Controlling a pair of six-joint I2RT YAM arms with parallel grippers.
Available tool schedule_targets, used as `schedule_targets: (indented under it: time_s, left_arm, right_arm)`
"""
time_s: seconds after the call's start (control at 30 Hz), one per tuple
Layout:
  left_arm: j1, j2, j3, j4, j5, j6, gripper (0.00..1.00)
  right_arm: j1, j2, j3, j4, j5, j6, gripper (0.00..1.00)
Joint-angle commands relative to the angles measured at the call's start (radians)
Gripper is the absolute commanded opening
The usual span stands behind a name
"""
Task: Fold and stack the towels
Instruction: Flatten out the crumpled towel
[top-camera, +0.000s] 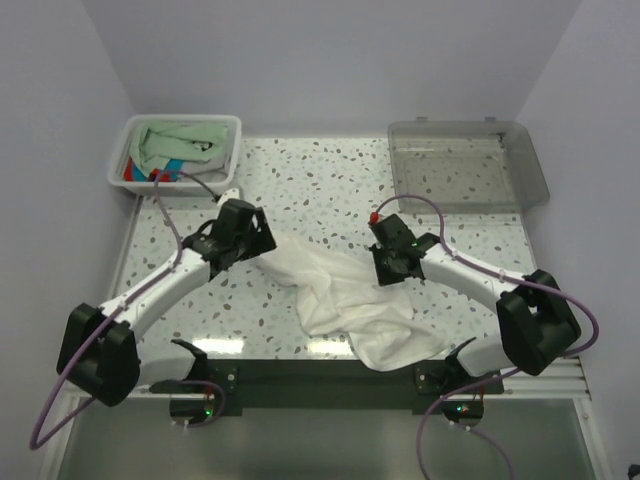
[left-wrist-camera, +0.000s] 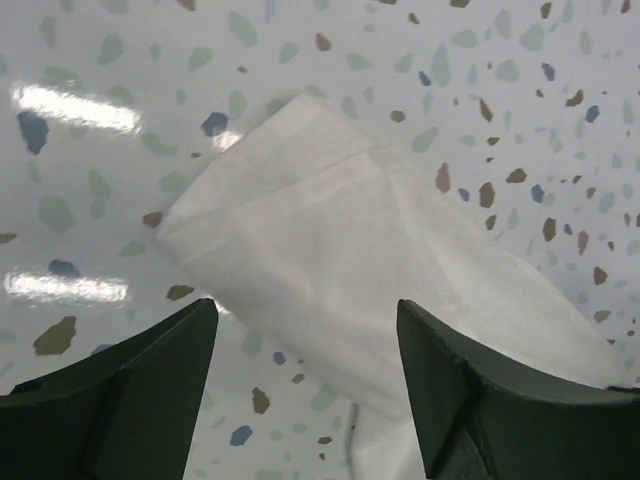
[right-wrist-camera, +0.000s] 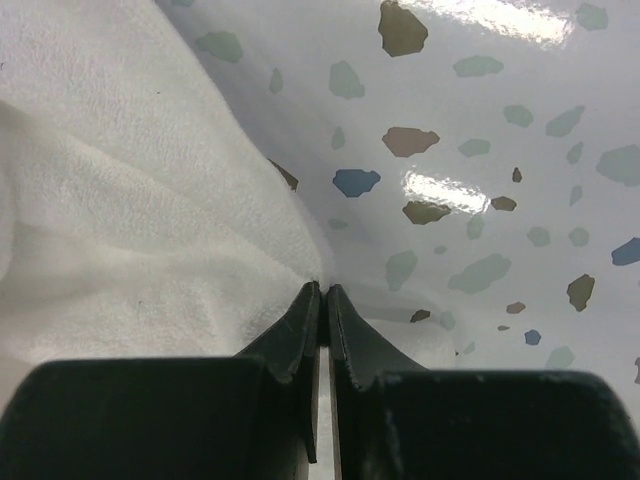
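Table (top-camera: 300, 170) multicolour-speckled, white towel (top-camera: 345, 300), mint green towel (top-camera: 190, 138), white basket (top-camera: 215, 178), smoky grey tray (top-camera: 530, 170)

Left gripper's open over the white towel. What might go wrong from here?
The right gripper is shut right at the edge of the white towel; any hold there looks thin and may slip.
The towel's near end appears to lap over the front edge of the table, so a pull might drag it off.
The left gripper hangs open over a layered corner and might catch just one layer.
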Motion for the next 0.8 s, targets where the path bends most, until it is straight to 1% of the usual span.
schedule_targets:
  time_s: [0.0, 0.03, 0.07, 0.1, 0.23, 0.37, 0.53, 0.67, 0.77]
  left_arm:
    - [-0.052, 0.158, 0.152, -0.036, -0.045, 0.008, 0.76]
    - [-0.061, 0.192, 0.174, -0.033, -0.047, 0.003, 0.71]
    - [-0.075, 0.227, 0.222, -0.039, -0.048, 0.000, 0.70]
    - [-0.079, 0.296, 0.247, -0.047, -0.062, -0.008, 0.70]
    - [-0.099, 0.448, 0.356, -0.065, -0.076, -0.025, 0.63]
    - [-0.111, 0.581, 0.437, -0.073, -0.093, -0.058, 0.61]
    - [-0.150, 0.698, 0.560, -0.125, -0.122, -0.087, 0.61]
    - [-0.157, 0.770, 0.608, -0.168, -0.163, -0.112, 0.59]
    - [-0.156, 0.780, 0.616, -0.196, -0.186, -0.115, 0.55]
  right_arm:
    - [0.004, -0.009, 0.008, -0.017, 0.046, -0.017, 0.05]
    - [0.004, -0.004, 0.008, -0.013, 0.050, -0.019, 0.05]
    - [0.004, -0.001, 0.010, -0.014, 0.050, -0.019, 0.06]
    - [0.004, 0.002, 0.010, -0.011, 0.054, -0.019, 0.06]
    - [0.005, 0.010, -0.001, 0.019, 0.051, -0.021, 0.06]
    - [0.005, 0.025, -0.018, 0.050, 0.028, -0.025, 0.06]
    - [0.007, 0.033, -0.025, 0.069, 0.021, -0.040, 0.06]
    - [0.005, 0.028, -0.031, 0.079, 0.001, -0.036, 0.06]
    - [0.005, 0.019, -0.042, 0.087, -0.003, -0.034, 0.06]
